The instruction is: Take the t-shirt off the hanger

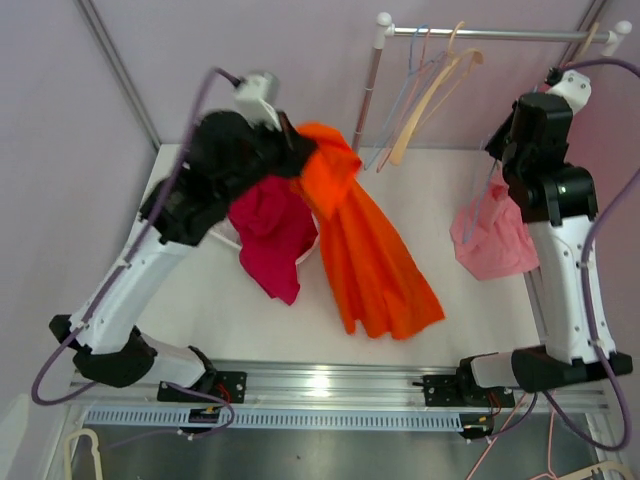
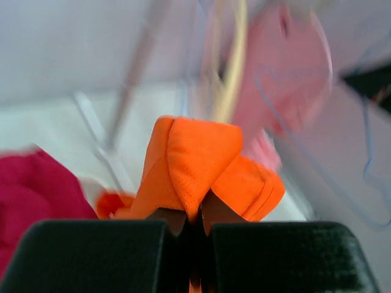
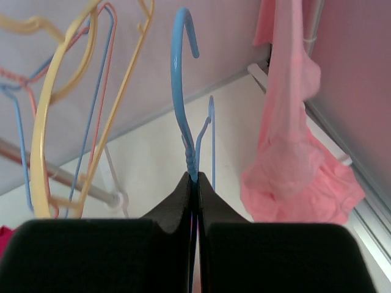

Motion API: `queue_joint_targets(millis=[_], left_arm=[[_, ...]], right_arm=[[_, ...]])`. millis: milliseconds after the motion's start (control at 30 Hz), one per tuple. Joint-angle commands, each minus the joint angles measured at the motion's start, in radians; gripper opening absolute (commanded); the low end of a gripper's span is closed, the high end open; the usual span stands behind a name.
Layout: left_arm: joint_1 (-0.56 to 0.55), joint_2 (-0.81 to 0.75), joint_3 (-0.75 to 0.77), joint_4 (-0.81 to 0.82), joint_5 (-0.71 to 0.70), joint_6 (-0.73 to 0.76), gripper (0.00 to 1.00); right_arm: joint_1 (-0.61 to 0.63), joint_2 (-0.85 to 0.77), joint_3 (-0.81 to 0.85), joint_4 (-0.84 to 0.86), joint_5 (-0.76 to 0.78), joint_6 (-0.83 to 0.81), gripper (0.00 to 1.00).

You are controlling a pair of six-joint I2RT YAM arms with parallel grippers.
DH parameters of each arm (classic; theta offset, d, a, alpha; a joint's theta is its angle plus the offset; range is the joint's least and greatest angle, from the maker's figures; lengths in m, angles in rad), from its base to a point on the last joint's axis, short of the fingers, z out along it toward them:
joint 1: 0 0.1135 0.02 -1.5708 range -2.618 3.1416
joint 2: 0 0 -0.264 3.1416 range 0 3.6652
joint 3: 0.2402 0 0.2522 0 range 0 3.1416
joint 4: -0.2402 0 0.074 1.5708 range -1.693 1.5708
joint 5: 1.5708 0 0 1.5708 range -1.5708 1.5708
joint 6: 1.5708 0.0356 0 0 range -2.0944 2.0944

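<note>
Top external view: the left gripper, pinched tight on the orange t-shirt, holds it below and left of the rail. The right gripper, pressed together on the bare blue hanger, sits below the rail.

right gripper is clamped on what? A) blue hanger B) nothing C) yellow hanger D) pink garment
A: in the right wrist view the right gripper is shut on the blue hanger at its neck, just below the hook; the pink garment hangs apart to the side.
</note>
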Motion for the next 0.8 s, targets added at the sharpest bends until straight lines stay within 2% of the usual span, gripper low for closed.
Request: queue_joint_targets(millis=[0, 33, 133, 167, 200, 267, 300, 333, 400, 467, 500, 567, 600, 667, 700, 767], left_arm=[[0.191, 0.109, 0.249, -0.05, 0.104, 0.088, 0.01], [0.221, 0.161, 0.306, -0.037, 0.106, 0.103, 0.01], [0.321, 0.41, 0.825, -0.011, 0.077, 0.163, 0.01], [0.348, 0.444, 0.877, 0.008, 0.077, 0.16, 0.01], [0.408, 0.441, 0.861, 0.091, 0.106, 0.137, 0.01], [0.471, 0.376, 0.737, 0.243, 0.134, 0.108, 0.01], [0.535, 0.343, 0.606, 0.372, 0.199, 0.064, 0.01], [0.565, 0.328, 0.597, 0.397, 0.225, 0.05, 0.01], [0.6, 0.355, 0.641, 0.371, 0.233, 0.053, 0.01], [0.603, 0.377, 0.621, 0.323, 0.226, 0.08, 0.01], [0.603, 0.374, 0.522, 0.322, 0.226, 0.087, 0.01], [0.603, 0.34, 0.43, 0.337, 0.191, 0.082, 0.01], [0.606, 0.325, 0.279, 0.349, 0.187, 0.068, 0.01], [0.606, 0.279, 0.18, 0.389, 0.186, 0.041, 0.01], [0.606, 0.263, 0.047, 0.397, 0.183, 0.003, 0.01], [0.606, 0.239, -0.032, 0.382, 0.146, -0.088, 0.01]], right_arm=[[-0.08, 0.136, 0.116, 0.181, -0.076, -0.044, 0.0], [-0.088, 0.169, 0.147, 0.194, -0.089, -0.048, 0.0], [-0.097, 0.278, 0.277, 0.232, -0.108, -0.06, 0.0], [-0.1, 0.296, 0.302, 0.249, -0.114, -0.066, 0.0], [-0.1, 0.331, 0.345, 0.284, -0.126, -0.077, 0.0], [-0.101, 0.358, 0.383, 0.319, -0.137, -0.091, 0.0], [-0.103, 0.37, 0.406, 0.354, -0.14, -0.1, 0.0], [-0.103, 0.391, 0.414, 0.372, -0.143, -0.109, 0.0], [-0.112, 0.408, 0.422, 0.427, -0.152, -0.117, 0.0], [-0.118, 0.43, 0.419, 0.47, -0.171, -0.123, 0.0], [-0.121, 0.439, 0.419, 0.499, -0.181, -0.123, 0.0], [-0.127, 0.488, 0.455, 0.504, -0.218, -0.113, 0.0], [-0.132, 0.512, 0.486, 0.469, -0.231, -0.106, 0.0], [-0.134, 0.569, 0.557, 0.439, -0.257, -0.093, 0.0], [-0.134, 0.582, 0.564, 0.432, -0.263, -0.087, 0.0], [-0.135, 0.594, 0.548, 0.442, -0.28, -0.082, 0.0]])
